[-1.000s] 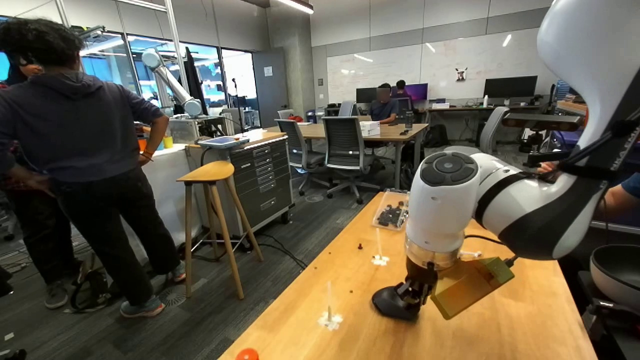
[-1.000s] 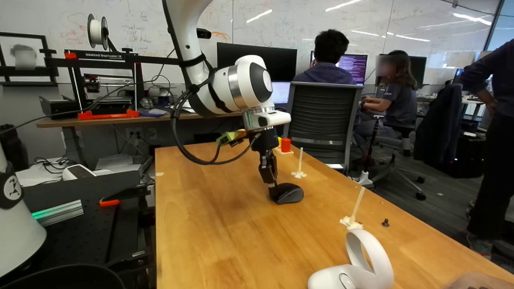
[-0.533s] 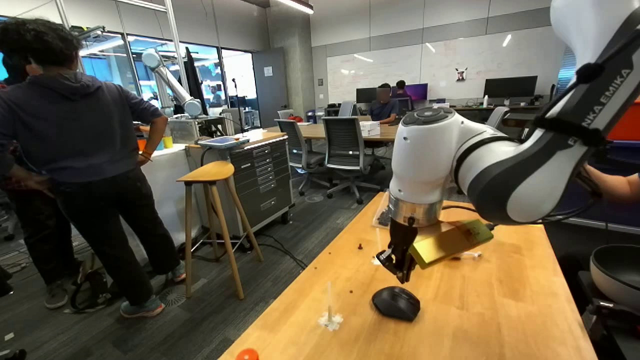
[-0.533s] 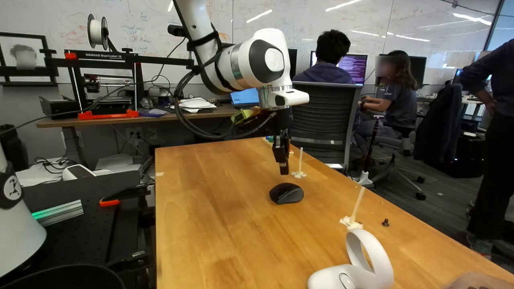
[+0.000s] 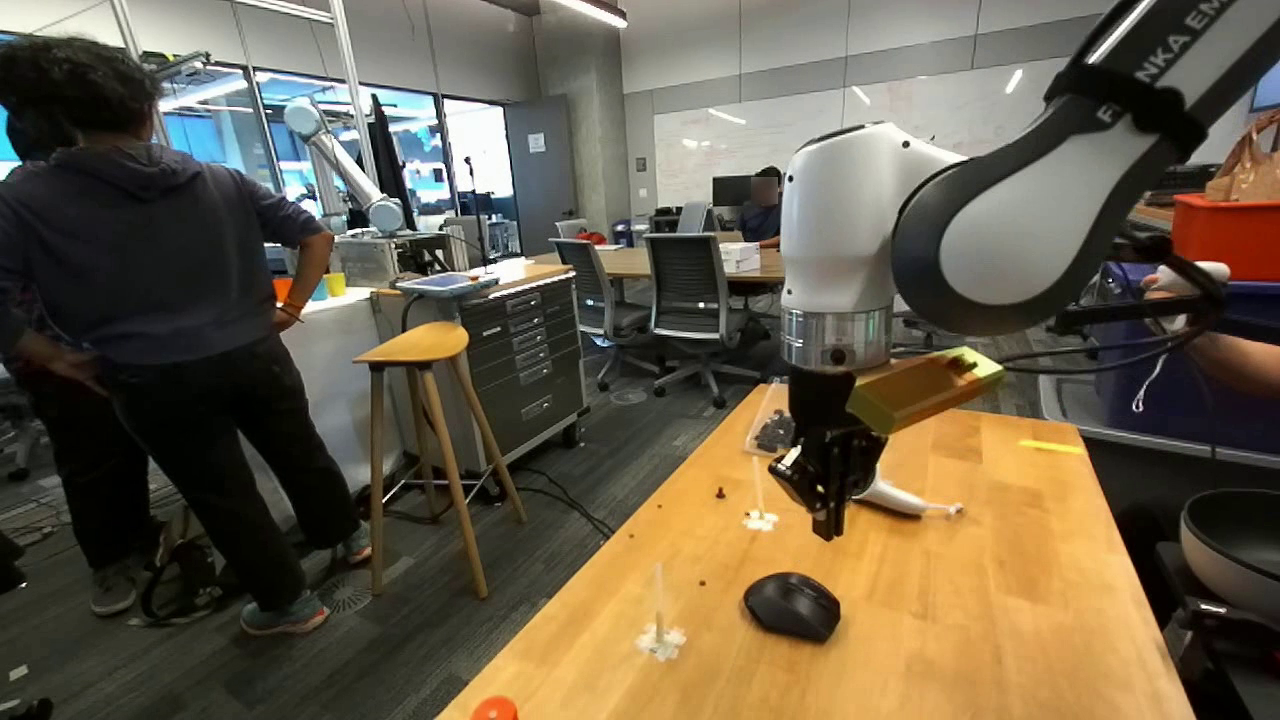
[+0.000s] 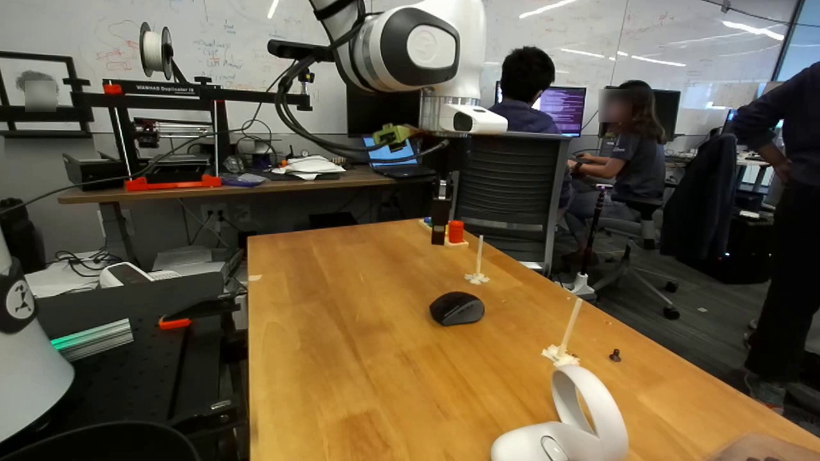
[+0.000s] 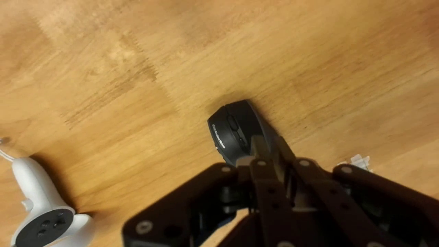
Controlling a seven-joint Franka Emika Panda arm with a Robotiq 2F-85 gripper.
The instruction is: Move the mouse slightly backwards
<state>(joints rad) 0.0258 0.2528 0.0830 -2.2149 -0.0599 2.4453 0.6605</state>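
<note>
The black rounded mouse [image 5: 793, 606] lies on the wooden table [image 5: 960, 620]. It also shows in an exterior view [image 6: 457, 308] and in the wrist view [image 7: 236, 130], where my fingers cover its lower right part. My gripper [image 5: 828, 530] hangs above the table, raised clear of the mouse. It also shows in an exterior view [image 6: 438, 239], fingers pointing down. In the wrist view the fingertips [image 7: 274, 145] stand close together with a narrow gap between them. Nothing is held between them.
A white handled controller [image 6: 589, 422] lies on the table. Two thin sticks [image 6: 479, 256] [image 6: 570, 330] stand taped upright near the edge. A small dark screw [image 6: 615, 355] and a coloured peg toy [image 6: 455, 232] are there too. A clear box [image 5: 752, 432] holds dark bits.
One second ago my gripper was down at the mouse, touching it. It has since lifted up and away. The mouse has stayed in the same spot.
</note>
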